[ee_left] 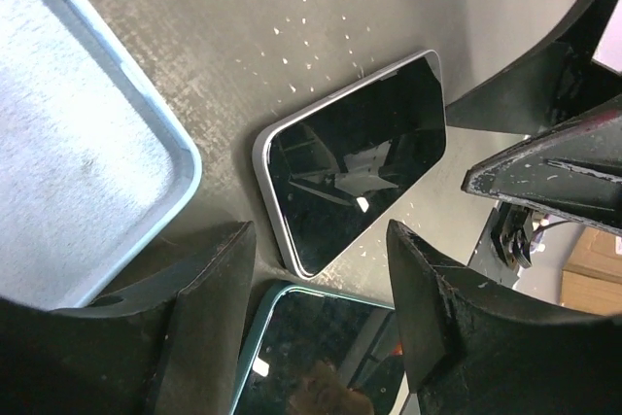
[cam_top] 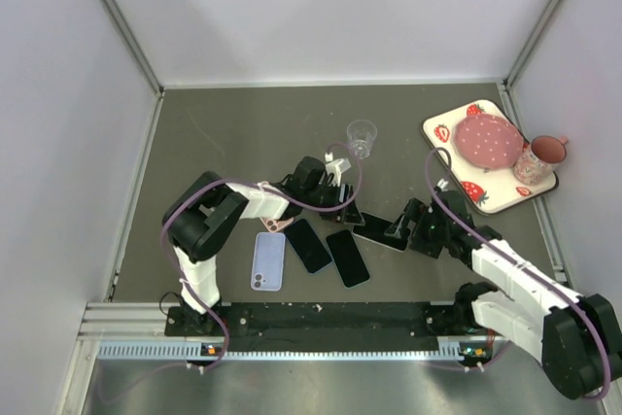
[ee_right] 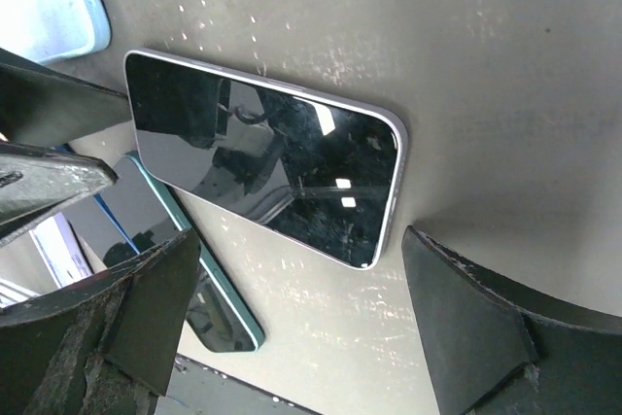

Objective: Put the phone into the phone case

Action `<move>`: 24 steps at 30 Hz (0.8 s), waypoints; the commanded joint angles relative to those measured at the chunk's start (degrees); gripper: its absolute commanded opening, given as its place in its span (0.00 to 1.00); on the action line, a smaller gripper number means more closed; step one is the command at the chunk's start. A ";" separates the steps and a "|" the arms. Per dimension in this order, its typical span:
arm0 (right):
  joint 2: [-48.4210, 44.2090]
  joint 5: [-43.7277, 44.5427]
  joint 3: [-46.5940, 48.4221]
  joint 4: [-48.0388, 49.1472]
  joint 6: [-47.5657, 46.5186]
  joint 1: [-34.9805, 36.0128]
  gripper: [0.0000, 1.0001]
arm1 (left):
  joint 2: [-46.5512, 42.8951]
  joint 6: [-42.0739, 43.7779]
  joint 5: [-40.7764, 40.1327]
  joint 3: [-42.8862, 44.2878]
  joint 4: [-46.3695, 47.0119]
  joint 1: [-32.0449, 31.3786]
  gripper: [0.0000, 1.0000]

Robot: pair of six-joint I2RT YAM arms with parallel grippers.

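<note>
table (cam_top: 224,143): grey-brown top with white walls is filling the overhead view; the wrist views are showing it flecked with pale specks.
left claw (ee_left: 316,240): fingers are standing wide apart, gripping nothing, low over the table.
right claw (ee_right: 301,245): fingers are also spreading wide, holding nothing, and facing the left claw.
phone (ee_left: 355,157): silver-edged, lying flat and screen up just ahead of the left claw's fingertips, between the two claws; the right wrist view is showing its outline whole.
phone case (ee_left: 78,143): pale blue, lying open side up off to the left claw's left; the wrist views are cropping it and the left claw is hiding it in the overhead view.
teal-edged phone (ee_left: 311,357): lying under the left claw, partly hidden by its fingers; the wrist views are revealing the teal rim.
dark phone (cam_top: 309,245): lying just beside the teal-edged phone, showing overhead and partly in the right wrist view.
clear cup (cam_top: 362,138): standing beyond the left claw, showing overhead only.
strawberry tray (cam_top: 505,203): sitting well beyond the right claw, carrying a pink mug (cam_top: 539,157).
</note>
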 commanded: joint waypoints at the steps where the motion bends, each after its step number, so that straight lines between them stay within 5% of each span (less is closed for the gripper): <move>1: 2.35 -0.54 -1.28 3.77 0.48 -0.34 0.85 | 2.15 -1.00 2.34 -0.65 4.71 -0.01 0.62; 24: 5.17 -3.36 -4.19 10.55 0.65 -0.34 0.80 | 4.89 -3.20 11.22 1.36 13.50 -2.55 0.50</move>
